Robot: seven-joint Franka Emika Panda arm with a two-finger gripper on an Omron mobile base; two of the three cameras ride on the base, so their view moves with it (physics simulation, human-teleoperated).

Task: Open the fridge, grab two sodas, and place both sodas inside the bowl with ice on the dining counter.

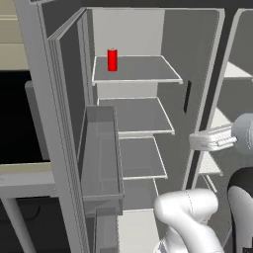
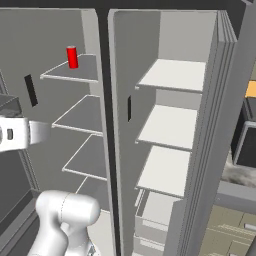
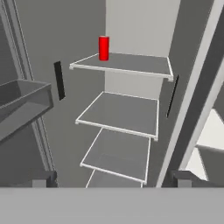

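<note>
Red soda upright, top fridge shelf

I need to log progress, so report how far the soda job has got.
Done: the fridge stands open, its shelves and door bins exposed. In hand: nothing is held; the gripper is open and faces the shelves, short of the red soda, which stands upright on the top shelf. Left: grab that can, find the second, and carry both to the bowl of ice.
</note>
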